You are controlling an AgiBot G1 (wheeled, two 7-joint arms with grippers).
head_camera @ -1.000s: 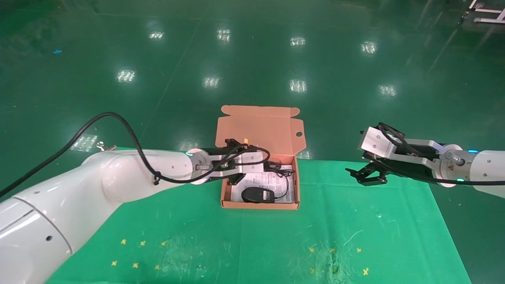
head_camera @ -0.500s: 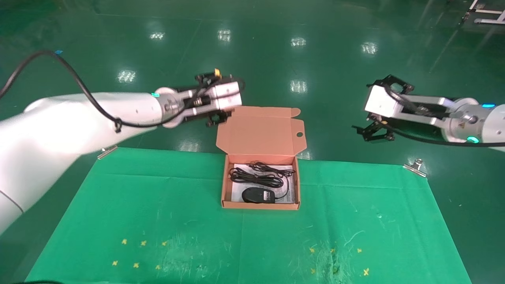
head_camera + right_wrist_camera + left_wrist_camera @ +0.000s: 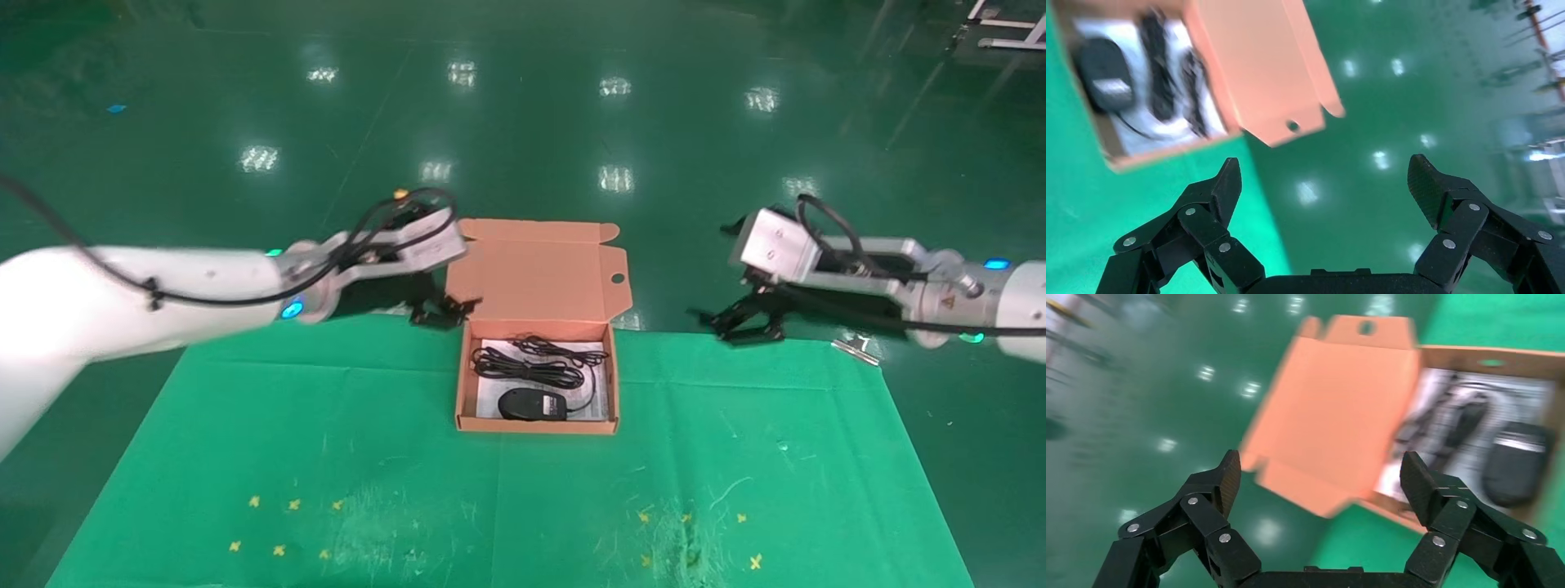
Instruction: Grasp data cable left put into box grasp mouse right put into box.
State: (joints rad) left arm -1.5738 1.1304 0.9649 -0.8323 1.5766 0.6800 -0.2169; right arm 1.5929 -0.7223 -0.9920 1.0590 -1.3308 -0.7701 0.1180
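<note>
Flanking box — left tool, right tool wide, empty; green cloth beneath.

A bright green cloth mat covers the work surface, its weave scuffed with pale scratches near the front edge. Small yellow cross-shaped marks are scattered on it in two loose groups, one toward the front left and another toward the front right (each a tiny tape-like cross, well apart from its neighbours). A silver metal binder clip grips the mat's far right corner. Beyond the mat lies a glossy dark green floor dotted with white reflections of ceiling lights. A small blue scrap lies on the floor far to the left. At the top right corner, part of a white metal frame stands on the floor.
</note>
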